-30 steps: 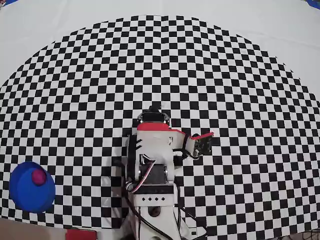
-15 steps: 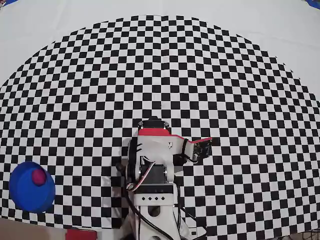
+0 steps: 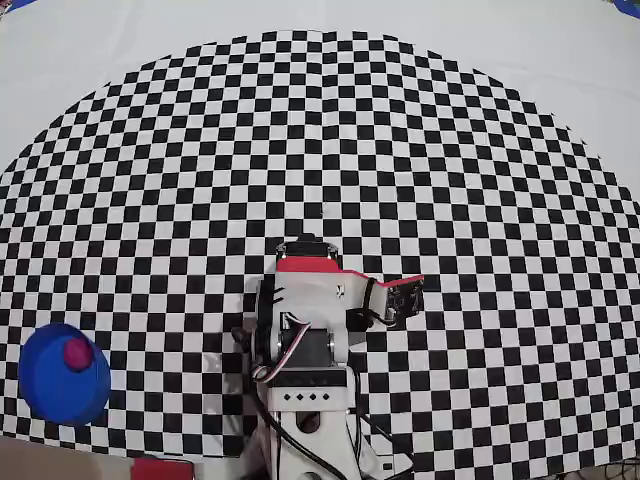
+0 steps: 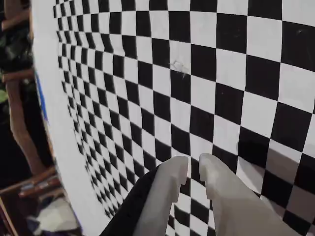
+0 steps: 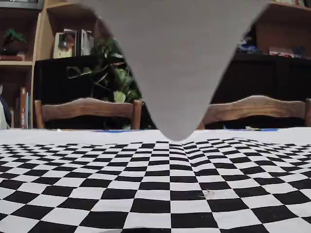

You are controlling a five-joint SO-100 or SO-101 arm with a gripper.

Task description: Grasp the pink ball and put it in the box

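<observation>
In the overhead view the pink ball lies inside the round blue box at the lower left of the checkered mat. The arm is folded over its base at the bottom centre, far to the right of the box. Its fingertips are hidden under it in that view. In the wrist view the gripper hangs above the checkered mat, its two white fingers nearly touching, with nothing between them. Ball and box are out of the wrist and fixed views.
A small flat red rectangle lies at the bottom edge, left of the base. Cables trail from the base. In the fixed view a blurred grey wedge hangs close to the lens; two wooden chairs stand behind the table.
The arm has drawn back a little toward its base since a second ago and has held still for the last half second. Ball and box have not moved.
</observation>
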